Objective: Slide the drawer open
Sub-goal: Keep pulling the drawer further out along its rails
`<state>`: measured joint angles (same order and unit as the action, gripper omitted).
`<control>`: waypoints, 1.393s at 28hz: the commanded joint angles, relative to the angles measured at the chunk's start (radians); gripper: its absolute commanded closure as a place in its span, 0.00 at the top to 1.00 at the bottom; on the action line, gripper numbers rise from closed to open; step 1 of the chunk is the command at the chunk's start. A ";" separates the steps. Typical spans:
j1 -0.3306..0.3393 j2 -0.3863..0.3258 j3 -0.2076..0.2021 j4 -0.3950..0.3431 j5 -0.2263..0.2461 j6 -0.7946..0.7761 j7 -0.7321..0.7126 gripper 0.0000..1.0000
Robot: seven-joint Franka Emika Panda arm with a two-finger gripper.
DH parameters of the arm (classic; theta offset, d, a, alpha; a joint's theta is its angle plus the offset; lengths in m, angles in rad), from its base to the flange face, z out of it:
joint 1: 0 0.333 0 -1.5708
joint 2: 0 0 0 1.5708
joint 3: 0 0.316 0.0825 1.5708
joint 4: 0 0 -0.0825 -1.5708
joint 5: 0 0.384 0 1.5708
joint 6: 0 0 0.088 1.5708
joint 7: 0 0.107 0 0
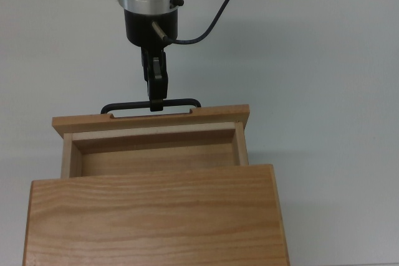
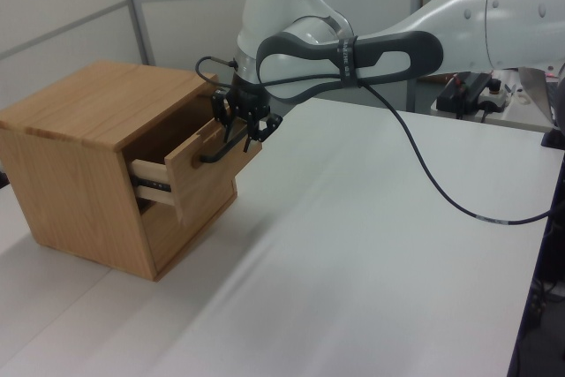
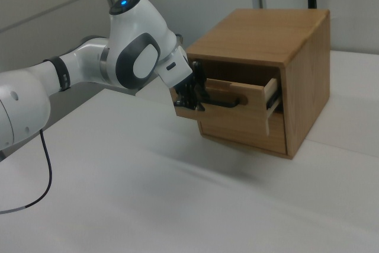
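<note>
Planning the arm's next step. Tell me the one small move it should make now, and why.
Probably closing the pincer on the handle, then a short, straight pull away from the cabinet. The pincer sits at the middle of the black handle, and the drawer is only partly out, with its front panel square to the cabinet in the top view, so a straight pull should slide it further without jamming.

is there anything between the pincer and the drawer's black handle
Nothing: in the top view the black two-finger pincer sits right at the thin black metal bar handle of the light wood drawer, with no gap or object visible between them.
</note>
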<state>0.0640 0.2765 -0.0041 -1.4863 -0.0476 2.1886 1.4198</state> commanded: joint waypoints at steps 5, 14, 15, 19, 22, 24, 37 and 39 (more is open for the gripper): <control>0.000 -0.030 -0.002 -0.045 -0.011 0.007 -0.035 0.00; -0.001 -0.077 -0.002 -0.045 -0.006 -0.101 -0.035 0.00; -0.001 -0.080 -0.002 -0.045 -0.003 -0.121 -0.035 0.00; -0.001 -0.099 -0.001 -0.045 0.003 -0.222 -0.033 0.00; -0.001 -0.103 -0.002 -0.045 0.005 -0.280 -0.033 0.00; -0.001 -0.112 -0.002 -0.045 0.006 -0.338 -0.032 0.00; -0.001 -0.157 -0.011 -0.043 0.014 -0.483 -0.047 0.00; -0.001 -0.158 -0.013 -0.040 0.014 -0.484 -0.047 0.00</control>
<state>0.0627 0.1665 -0.0053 -1.4873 -0.0474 1.7375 1.4018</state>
